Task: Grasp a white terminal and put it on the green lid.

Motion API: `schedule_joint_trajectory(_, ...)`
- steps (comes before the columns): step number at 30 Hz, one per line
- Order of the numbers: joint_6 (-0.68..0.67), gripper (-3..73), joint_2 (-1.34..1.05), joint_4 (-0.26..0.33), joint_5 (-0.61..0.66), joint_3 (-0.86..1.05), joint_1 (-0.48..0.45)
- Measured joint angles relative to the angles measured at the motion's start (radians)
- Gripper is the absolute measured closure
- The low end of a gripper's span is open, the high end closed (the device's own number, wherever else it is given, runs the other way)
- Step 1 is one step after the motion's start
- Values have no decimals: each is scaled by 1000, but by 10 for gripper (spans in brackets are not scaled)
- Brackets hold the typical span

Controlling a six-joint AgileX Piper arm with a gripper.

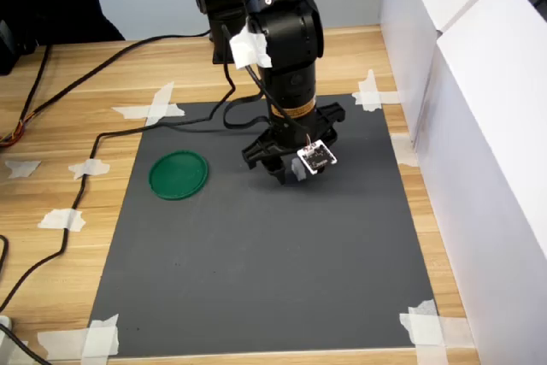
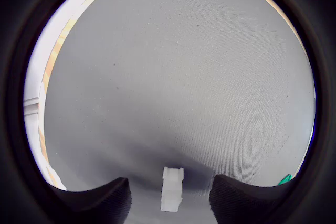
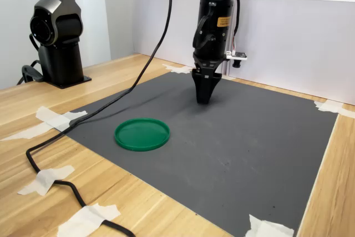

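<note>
The white terminal (image 2: 172,188), a tiny ridged white block, lies on the grey mat (image 2: 178,77) between my two dark fingers (image 2: 105,199), with a gap on each side. My gripper (image 2: 169,205) is open and straddles it without touching. In both exterior views the gripper (image 1: 286,173) (image 3: 204,98) points straight down at the mat's far middle and, in the second, hides the terminal. The green lid (image 1: 179,174) (image 3: 142,134) lies flat on the mat, to the gripper's left in the first exterior view and nearer the camera in the second exterior view. A green sliver of the lid (image 2: 285,179) shows in the wrist view.
The mat (image 1: 256,279) is taped to a wooden table (image 1: 68,134) with white tape pieces (image 1: 152,108). A black cable (image 1: 85,177) runs along the first exterior view's left. White walls (image 1: 479,126) stand at the first exterior view's right. A second arm base (image 3: 58,31) stands at the second exterior view's left.
</note>
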Motion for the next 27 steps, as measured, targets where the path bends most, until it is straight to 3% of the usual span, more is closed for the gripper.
schedule_joint_trajectory(14,10,599,0,1,-7,0,0)
schedule_joint_trajectory(27,3,608,-13,0,23,0,-2)
